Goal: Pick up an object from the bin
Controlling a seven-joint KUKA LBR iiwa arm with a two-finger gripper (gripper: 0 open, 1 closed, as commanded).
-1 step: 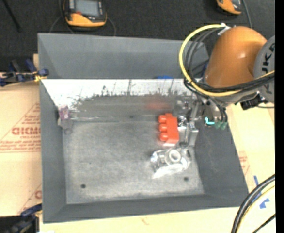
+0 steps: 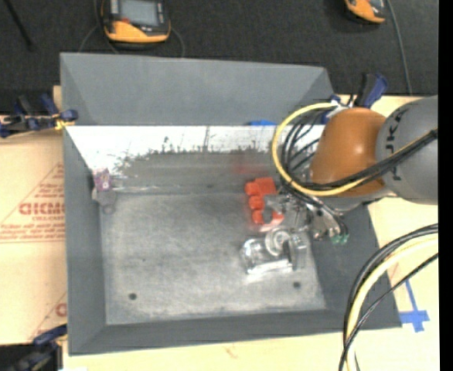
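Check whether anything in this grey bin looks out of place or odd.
Nothing looks spilled or damaged. A small purple block sits alone against the left wall, far from the orange blocks and clear shiny piece beside the gripper.

We see a grey metal bin (image 2: pixel 172 277) with a dull, scuffed floor and a scratched back wall. The orange blocks (image 2: pixel 259 198) look like smooth plastic. The clear thing (image 2: pixel 263 260) looks shiny like glass.
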